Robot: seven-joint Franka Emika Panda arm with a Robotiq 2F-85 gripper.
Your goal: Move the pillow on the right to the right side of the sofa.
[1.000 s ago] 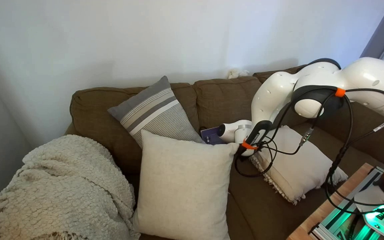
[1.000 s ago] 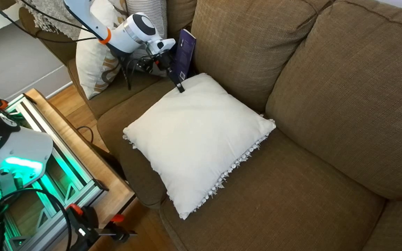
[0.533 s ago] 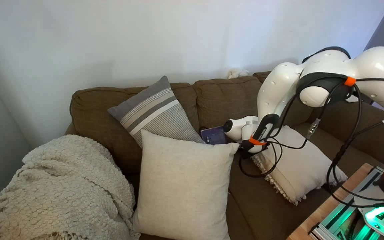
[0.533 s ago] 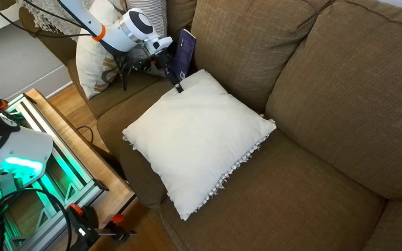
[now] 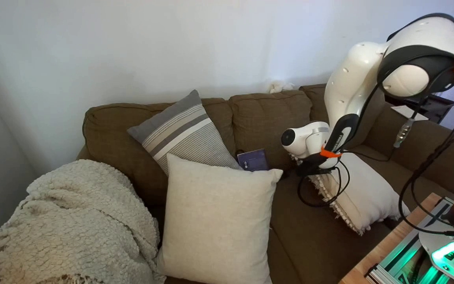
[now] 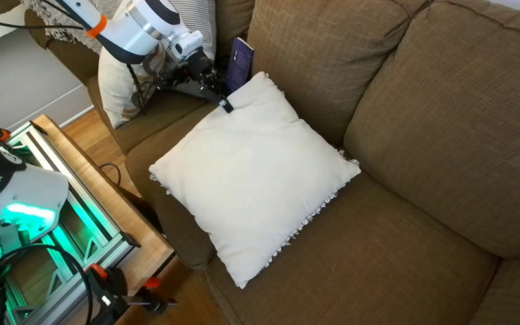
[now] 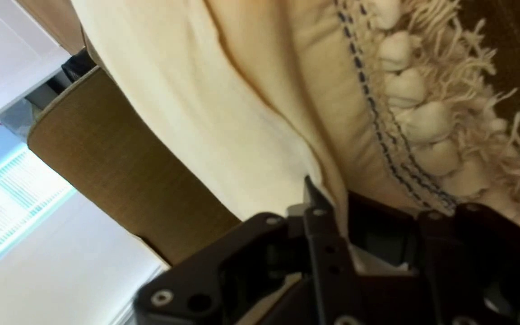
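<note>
The step in hand seemed to be shifting the pillow [image 6: 255, 178] across the sofa [image 6: 377, 253] by its edge. Doing it well called for a firm grip, a modest lift so the fringe [image 7: 406, 88] would not catch, and a slow pull, since a thin hold on soft cloth could slip. The gripper [image 7: 336, 198] had its 2 jaws drawn nearly together, a fold of the pillow's cloth pinched between them. The rest stretched away from the jaws over the sofa, its held side looking slightly raised; in the wrist view the fringe ran just beside them.
</note>
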